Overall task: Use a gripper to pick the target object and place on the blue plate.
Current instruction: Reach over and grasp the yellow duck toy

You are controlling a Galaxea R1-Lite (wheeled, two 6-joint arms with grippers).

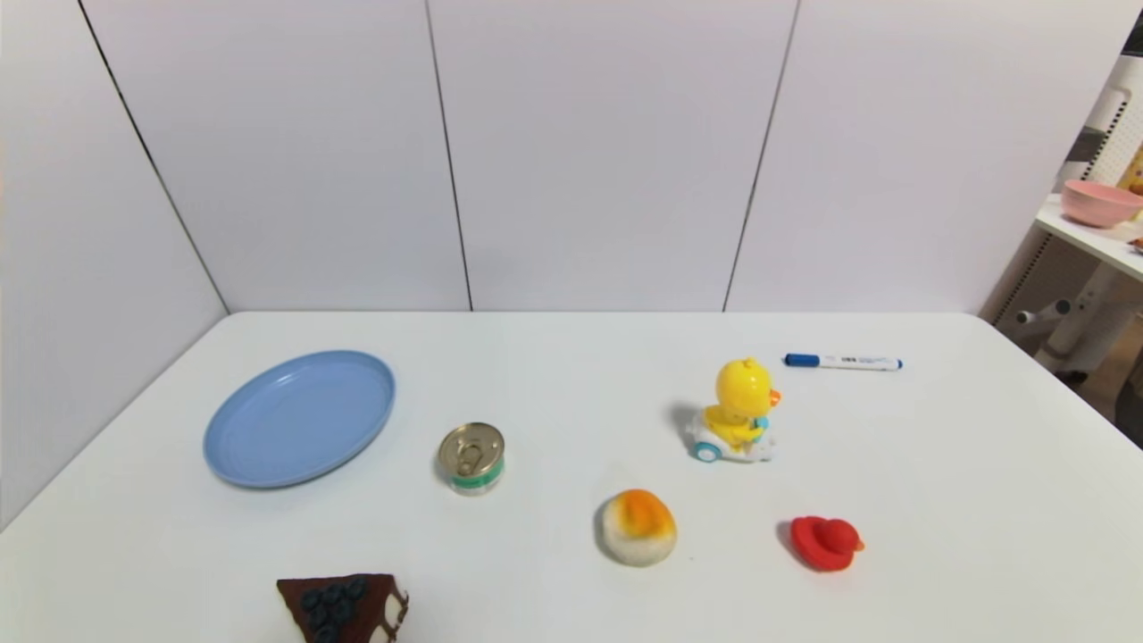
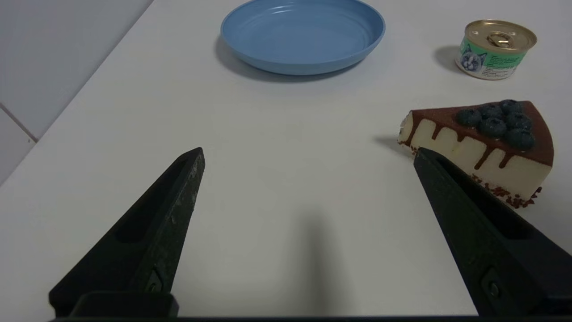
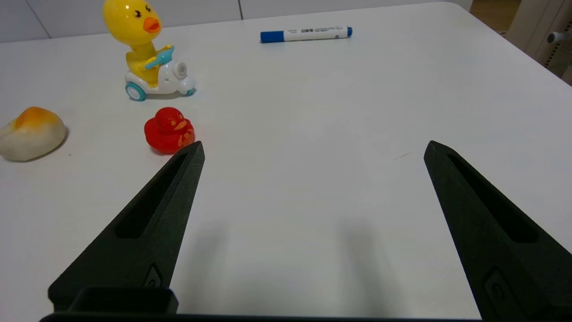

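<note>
The yellow duck with an orange beak rides a white toy car with blue wheels [image 1: 737, 413] [image 3: 145, 53], upright on the table's right half. The light-blue plate [image 1: 302, 417] [image 2: 304, 33] lies empty at the left. Neither arm shows in the head view. My left gripper [image 2: 308, 154] hangs open over bare table near the front left, short of the plate, with nothing between its fingers. My right gripper [image 3: 313, 150] is open too, over bare table at the front right, the duck on the car well beyond one fingertip.
A red rubber duck [image 1: 826, 541] [image 3: 170, 129] sits close to one right fingertip. A bun [image 1: 636, 527], a tin can [image 1: 471, 457] [image 2: 494, 48], a blueberry cake slice [image 1: 344, 607] [image 2: 482, 143] and a blue-capped marker [image 1: 842, 361] lie around. A pink bowl [image 1: 1100, 202] stands on a side shelf.
</note>
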